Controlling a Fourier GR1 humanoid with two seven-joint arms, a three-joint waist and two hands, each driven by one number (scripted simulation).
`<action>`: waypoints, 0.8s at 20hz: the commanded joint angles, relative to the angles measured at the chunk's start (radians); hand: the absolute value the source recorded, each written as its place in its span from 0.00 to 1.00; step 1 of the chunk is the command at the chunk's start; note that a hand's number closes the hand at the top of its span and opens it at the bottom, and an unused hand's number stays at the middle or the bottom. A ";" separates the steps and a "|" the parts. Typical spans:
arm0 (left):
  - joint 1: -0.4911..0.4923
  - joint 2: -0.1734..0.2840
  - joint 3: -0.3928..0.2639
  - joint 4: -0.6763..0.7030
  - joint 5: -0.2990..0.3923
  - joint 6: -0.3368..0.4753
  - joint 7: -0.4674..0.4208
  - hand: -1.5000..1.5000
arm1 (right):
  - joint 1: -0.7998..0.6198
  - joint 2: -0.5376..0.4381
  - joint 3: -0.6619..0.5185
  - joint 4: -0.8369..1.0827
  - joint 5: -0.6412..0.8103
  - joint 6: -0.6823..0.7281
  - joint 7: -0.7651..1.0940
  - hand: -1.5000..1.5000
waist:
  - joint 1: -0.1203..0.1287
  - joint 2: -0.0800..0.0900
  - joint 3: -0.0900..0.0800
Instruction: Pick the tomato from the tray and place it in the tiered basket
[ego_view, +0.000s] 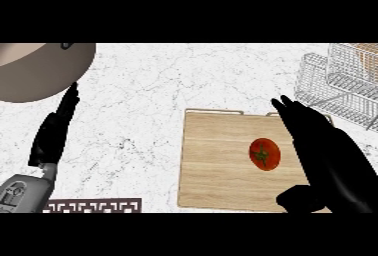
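White marbled counter (192, 80) spreads under my 2 hands. Just left of my right hand's (332, 155) straight, spread fingers (295, 112) lies the tomato (264, 154), red, on the wooden tray (218, 165), close beside them but apart; my thumb (299, 197) hangs near the tray's near edge. Beyond those fingertips, to the right, stands the wire tiered basket (343, 80). My left hand (53, 132) rests open at the left, fingers straight, their tips close by a grey round pot (37, 70).
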 joint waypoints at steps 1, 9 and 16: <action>-0.016 -0.027 -0.017 -0.010 -0.022 0.015 0.038 0.50 | -0.063 0.094 0.051 0.062 0.001 0.110 0.218 0.00 | -0.012 -0.003 0.002; 0.005 -0.015 0.033 0.002 0.005 -0.024 0.019 0.50 | -0.055 0.167 0.100 0.200 0.083 0.116 0.216 0.00 | -0.021 -0.003 0.003; 0.036 -0.003 0.050 -0.071 -0.022 -0.017 0.059 0.50 | -0.026 0.195 0.101 0.178 0.150 0.170 0.208 0.00 | -0.020 -0.006 0.004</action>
